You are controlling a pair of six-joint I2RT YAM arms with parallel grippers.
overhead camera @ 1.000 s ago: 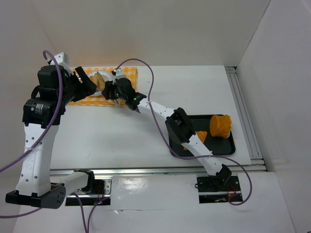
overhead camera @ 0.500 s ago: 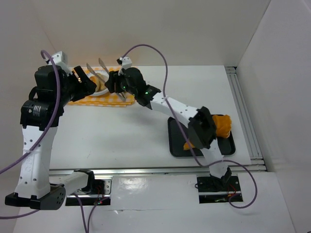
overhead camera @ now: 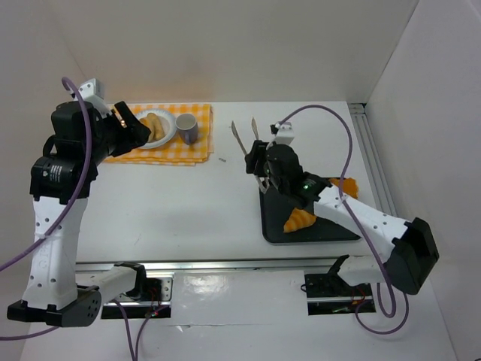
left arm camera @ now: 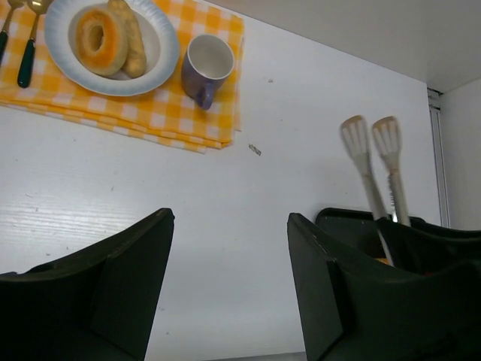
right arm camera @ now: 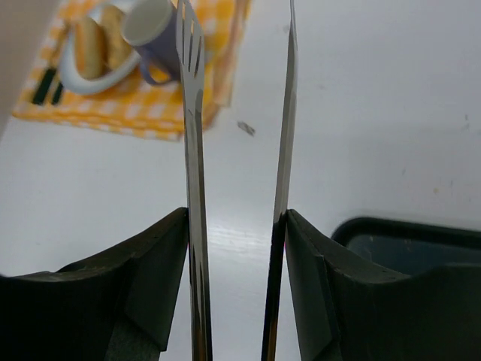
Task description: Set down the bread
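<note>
**Tongs back at the tray, bread left on the plate**

Within the last second the right pincer (overhead camera: 263, 162) has swung away from the plate (left arm camera: 161, 68) to the tray (overhead camera: 316, 233). It is pinching the tongs (right arm camera: 195, 150), whose blades stand apart with nothing between them. The bread (left arm camera: 129, 37) lies on the plate, touching the doughnut (left arm camera: 98, 39), on the checked cloth (left arm camera: 150, 113) beside the cup (left arm camera: 207, 66). By my reading the placing is done and only the retreat is left. The left pincer (left arm camera: 229, 222) is spread and empty near the plate. A croissant (overhead camera: 298, 220) lies on the tray.

No brand, label or writing can be read.
</note>
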